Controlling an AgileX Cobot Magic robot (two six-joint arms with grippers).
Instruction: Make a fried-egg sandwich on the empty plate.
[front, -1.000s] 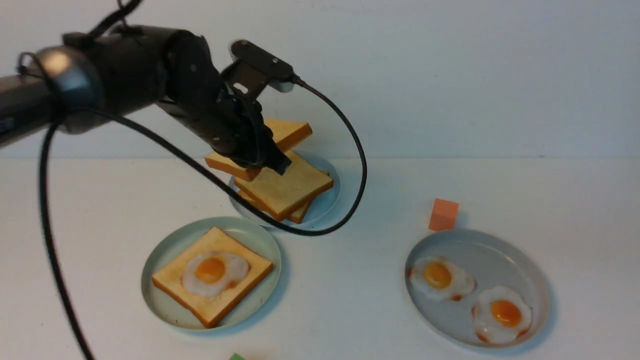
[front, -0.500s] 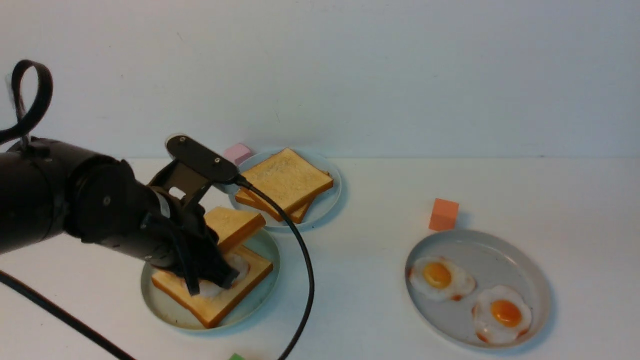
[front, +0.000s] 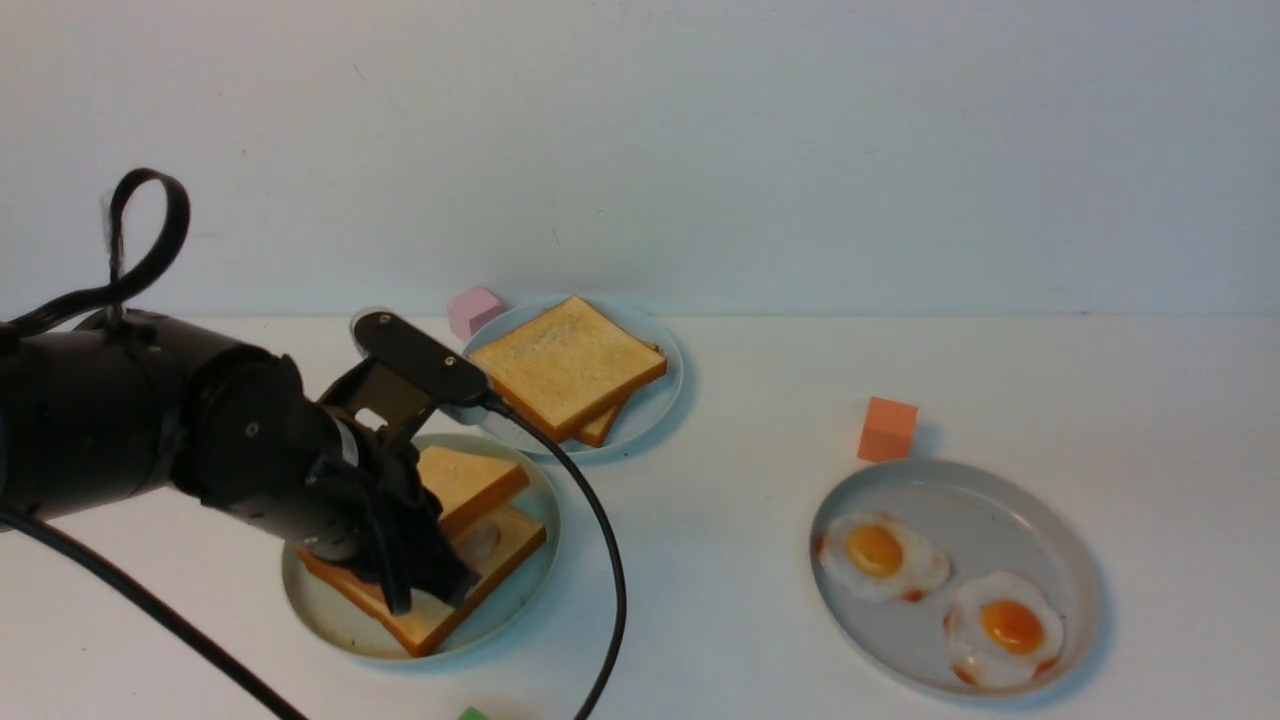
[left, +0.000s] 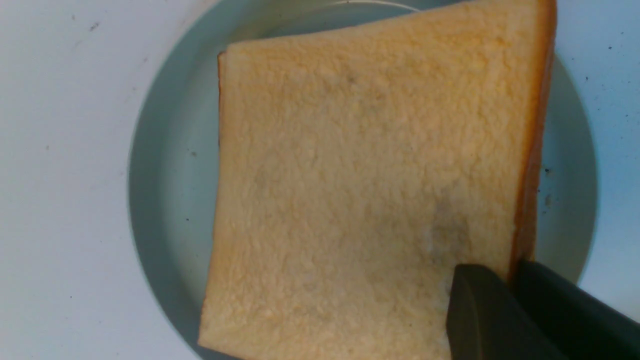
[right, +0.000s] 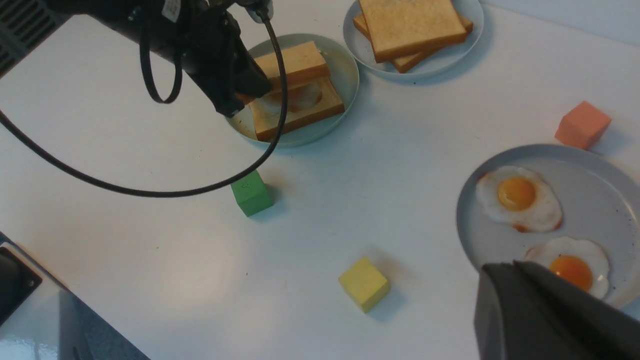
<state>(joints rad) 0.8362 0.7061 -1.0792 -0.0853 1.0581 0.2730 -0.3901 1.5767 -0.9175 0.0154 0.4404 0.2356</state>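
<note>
Toast, golden with an orange-brown crust, tilts in the pinch of my left gripper (left: 515, 280), this upper slice (left: 370, 175) above egg (front: 480, 541) and lower slice (front: 440, 610) on the mint-green plate (front: 540, 590); squarish, it shows no clear long axis.

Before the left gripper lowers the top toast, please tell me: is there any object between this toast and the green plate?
Yes, but only sandwich parts: the fried egg and bottom toast lie under the held toast. I see no foreign object there.
</note>
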